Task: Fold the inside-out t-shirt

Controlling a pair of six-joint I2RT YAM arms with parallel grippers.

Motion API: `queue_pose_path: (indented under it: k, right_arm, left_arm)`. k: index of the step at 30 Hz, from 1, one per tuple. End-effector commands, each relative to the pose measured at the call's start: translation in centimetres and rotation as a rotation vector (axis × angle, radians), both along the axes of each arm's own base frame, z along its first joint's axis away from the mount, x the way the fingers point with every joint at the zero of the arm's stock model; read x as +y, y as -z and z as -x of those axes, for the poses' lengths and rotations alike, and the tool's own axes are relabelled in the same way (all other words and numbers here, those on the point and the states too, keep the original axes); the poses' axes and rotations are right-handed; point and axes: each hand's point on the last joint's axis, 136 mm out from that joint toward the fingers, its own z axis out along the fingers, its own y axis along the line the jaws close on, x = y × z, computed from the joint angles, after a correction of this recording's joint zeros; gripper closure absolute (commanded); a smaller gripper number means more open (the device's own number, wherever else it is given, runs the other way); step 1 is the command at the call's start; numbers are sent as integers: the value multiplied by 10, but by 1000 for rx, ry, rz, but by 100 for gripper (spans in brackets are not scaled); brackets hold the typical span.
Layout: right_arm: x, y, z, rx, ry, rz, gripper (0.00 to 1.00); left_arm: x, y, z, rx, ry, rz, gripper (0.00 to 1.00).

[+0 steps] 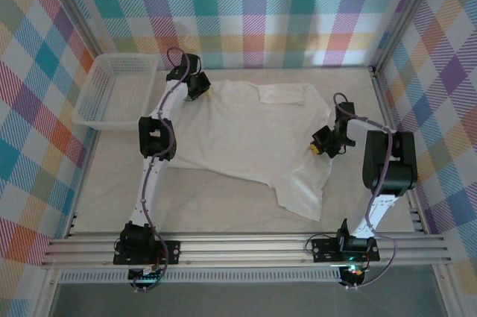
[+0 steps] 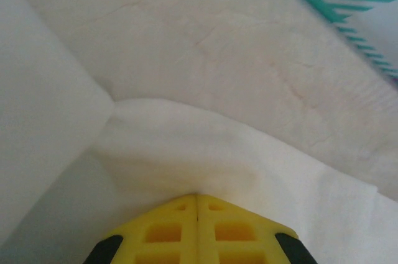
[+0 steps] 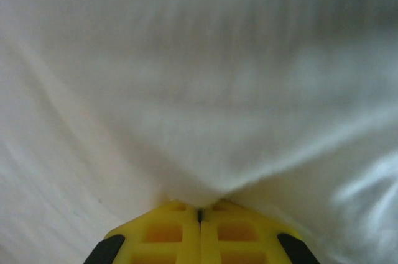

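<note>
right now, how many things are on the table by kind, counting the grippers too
white t-shirt: 1
white lattice basket: 1
grippers: 2 (left gripper and right gripper, both shut on the white t-shirt)
total: 4

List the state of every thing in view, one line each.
t-shirt: spread out on the table, rumpled, not yet folded, pinched at two edges.
left gripper: shut on the t-shirt's far left edge.
right gripper: shut on the t-shirt's right edge.
basket: upright, empty.
</note>
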Motion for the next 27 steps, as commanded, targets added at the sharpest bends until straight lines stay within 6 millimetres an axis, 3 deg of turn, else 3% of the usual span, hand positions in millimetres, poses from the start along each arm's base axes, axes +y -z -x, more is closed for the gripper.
queue_pose_path:
  k: [1, 4, 7, 9, 12, 16, 19, 23, 27]
  right_arm:
    - [5, -7, -10, 8, 19, -18, 100]
    - [-9, -42, -11, -72, -1, 81, 98]
    - [-31, -66, 16, -106, 13, 216, 89]
    - [-48, -70, 47, -99, 57, 306, 84]
    - [-68, -70, 96, -76, 110, 399, 70]
    - [-70, -55, 137, -46, 86, 417, 67]
    - [-62, -39, 149, -14, 39, 382, 62]
    - [-40, -30, 130, -85, -26, 265, 56]
    - [-37, -23, 107, -135, -24, 245, 53]
  left_arm:
    - [-5, -55, -11, -100, 8, 72, 96]
    - [1, -131, 0, -183, 36, 67, 78]
    - [5, -200, 36, -231, 82, 37, 67]
    - [14, -234, 68, -266, 79, 4, 65]
    - [36, -253, 129, -312, 39, -48, 60]
    - [69, -241, 210, -282, -6, -170, 58]
    - [89, -218, 259, -219, -15, -266, 58]
    - [105, -183, 306, -173, -28, -324, 51]
    - [108, -159, 330, -144, -5, -346, 35]
